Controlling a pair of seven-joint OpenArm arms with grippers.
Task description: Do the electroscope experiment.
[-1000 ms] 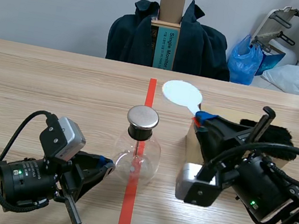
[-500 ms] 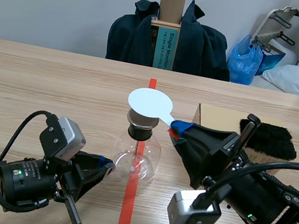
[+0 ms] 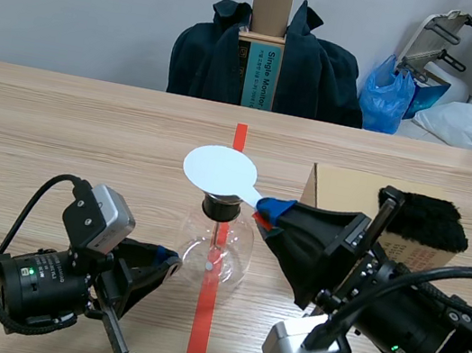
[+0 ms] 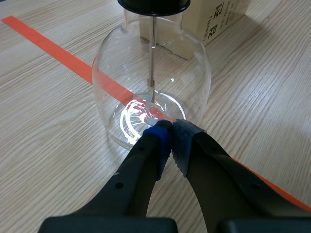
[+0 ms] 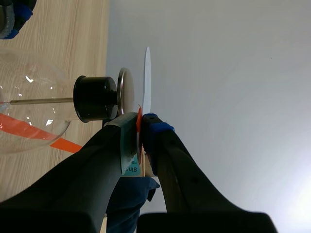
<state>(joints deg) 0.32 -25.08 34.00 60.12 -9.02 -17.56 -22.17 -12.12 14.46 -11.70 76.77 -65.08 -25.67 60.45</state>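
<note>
The electroscope, a clear glass flask (image 3: 216, 248) with a black stopper and a metal cap, stands on the red tape line. My right gripper (image 3: 270, 212) is shut on the handle of a white disc (image 3: 219, 171). It holds the disc flat just above the cap. The right wrist view shows the disc (image 5: 146, 77) edge-on, close to the metal cap (image 5: 123, 92), with a thin gap between them. My left gripper (image 4: 168, 132) is shut on nothing. Its tips are close to the flask (image 4: 150, 87) near the base. A thin rod hangs inside the glass.
A cardboard box (image 3: 348, 189) with a black fur piece (image 3: 425, 219) on it stands right of the flask, behind my right arm. Across the table is a chair draped with a dark jacket (image 3: 310, 66). A blue bag (image 3: 388, 94) lies beyond the table.
My right gripper has carried the white disc leftward, from beside the box to right over the flask's metal cap. The left arm and the flask have stayed put.
</note>
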